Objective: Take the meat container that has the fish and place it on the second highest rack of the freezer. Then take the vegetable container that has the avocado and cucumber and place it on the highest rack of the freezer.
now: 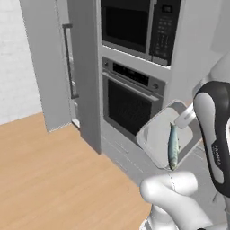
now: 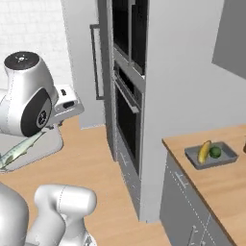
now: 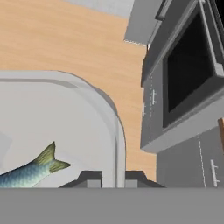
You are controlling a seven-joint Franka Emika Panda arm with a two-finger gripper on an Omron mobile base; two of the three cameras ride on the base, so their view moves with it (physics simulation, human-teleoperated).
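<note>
Hand view shows the gripper [image 3: 113,178] with its fingers closed on the rim of the meat container [image 3: 57,118], the fish [image 3: 30,168] lying inside just left of the fingertips, while the vegetable container [image 2: 211,154] sits well apart on the counter [image 2: 226,187].

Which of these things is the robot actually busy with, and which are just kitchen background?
Job things:
- meat container with the fish, its rim in the gripper
- vegetable container on the counter
- freezer door

Background:
- oven
- microwave
</note>
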